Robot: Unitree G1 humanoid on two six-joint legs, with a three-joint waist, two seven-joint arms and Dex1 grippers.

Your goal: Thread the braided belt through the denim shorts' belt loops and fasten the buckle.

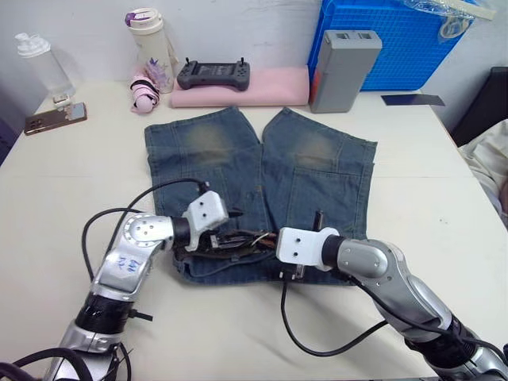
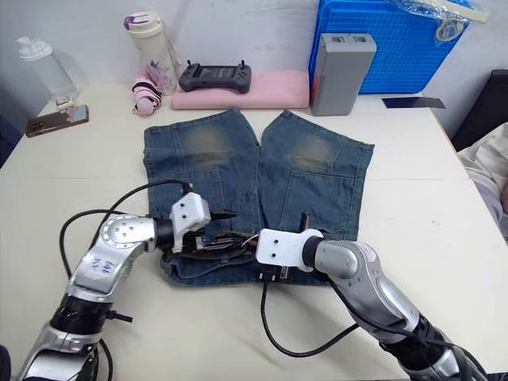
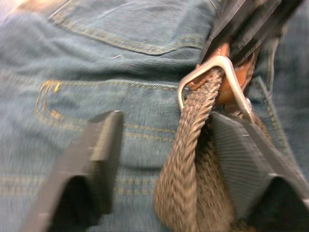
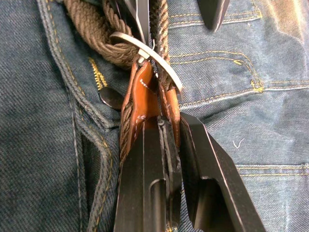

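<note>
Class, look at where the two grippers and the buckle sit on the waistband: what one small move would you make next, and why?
Probably the left gripper should close on the braided belt and draw it further through the buckle. The strap already passes through the metal frame, the right gripper is clamped on the tan leather end beside it, and the left gripper stands open around the strap over the denim shorts.

Pale bench [image 1: 444, 198], denim shorts [image 1: 262, 178] spread flat at its middle, phone [image 1: 54, 117] and clear bottle [image 1: 44, 67] at the far left, pink pad [image 1: 246, 97], grey box [image 1: 343, 70] and blue crate [image 1: 397, 40] along the far edge
</note>
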